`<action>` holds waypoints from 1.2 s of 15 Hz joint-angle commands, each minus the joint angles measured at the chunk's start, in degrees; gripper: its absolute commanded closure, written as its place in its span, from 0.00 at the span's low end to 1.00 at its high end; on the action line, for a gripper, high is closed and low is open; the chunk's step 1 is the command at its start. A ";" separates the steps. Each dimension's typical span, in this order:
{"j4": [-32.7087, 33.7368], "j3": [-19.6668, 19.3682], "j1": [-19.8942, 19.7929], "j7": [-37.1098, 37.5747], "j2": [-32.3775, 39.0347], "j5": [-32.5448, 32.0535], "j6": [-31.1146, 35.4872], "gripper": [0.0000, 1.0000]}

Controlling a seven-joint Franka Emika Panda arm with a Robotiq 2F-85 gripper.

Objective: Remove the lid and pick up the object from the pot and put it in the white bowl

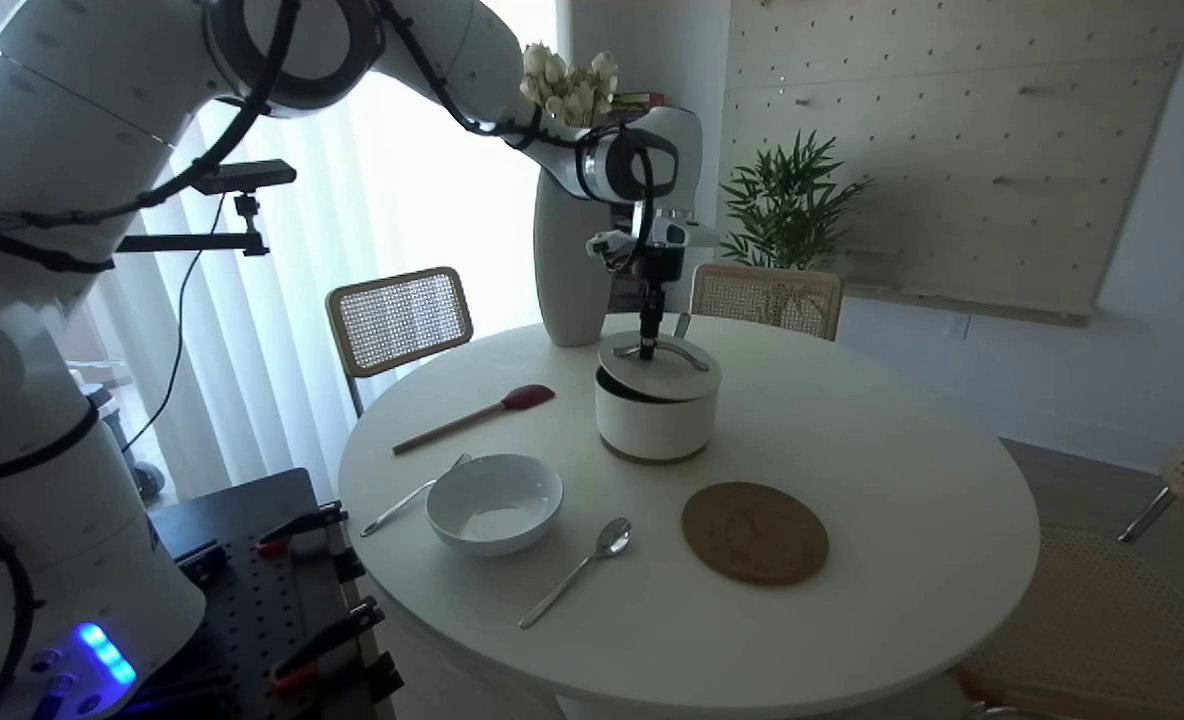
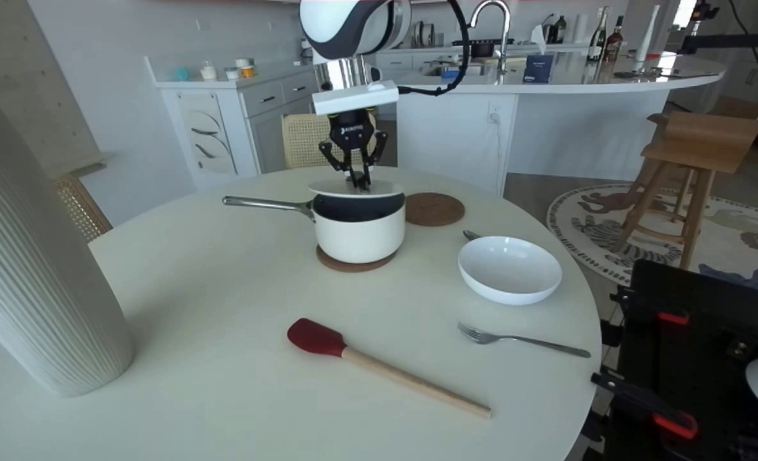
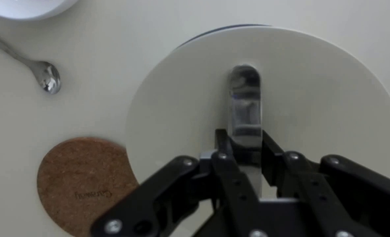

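White and round, the lid point(image 1: 664, 372) is right over the pot point(image 2: 358, 237), and the tool point(image 2: 360, 182) is holding on to it. One finger point(image 3: 221, 141) is on each side of the shiny handle point(image 3: 246, 108) on top of the lid. In both exterior views you can see a gap between the lid and the pot, and the dark inside of the pot peeks out. I cannot tell if the lid touches the pot at any spot. The inside bottom of the pot is hidden.

The pot sits on a brown mat point(image 2: 355, 262) on the round white desk point(image 1: 882, 430). The pot's long handle point(image 2: 267, 203) points away from the robot's base point(image 1: 72, 560).

The white bowl point(image 2: 510, 266) is near the pot but apart from it, on the side where the robot's base is. The spoon point(image 1: 612, 538) lies near the pot too. A second brown mat point(image 1: 755, 533) lies flat near the pot. The red spatula point(image 2: 315, 336) lies across the pot from that mat, and it has a long wooden stick. The fork point(image 2: 525, 340) lies a bit farther from the pot than the bowl. A tall white vase point(image 1: 572, 270) stands well apart from the pot, and pale flowers point(image 1: 570, 88) show above it.
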 commanded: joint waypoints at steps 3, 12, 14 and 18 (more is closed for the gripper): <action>-3.56 -2.18 1.08 1.11 -7.59 -1.25 0.58 0.94; -6.33 -4.08 1.27 3.63 -11.21 -3.74 1.64 0.94; -7.75 -4.86 1.50 6.34 -12.52 -5.44 2.75 0.94; -11.13 -6.06 1.32 11.39 -15.20 -8.82 4.48 0.94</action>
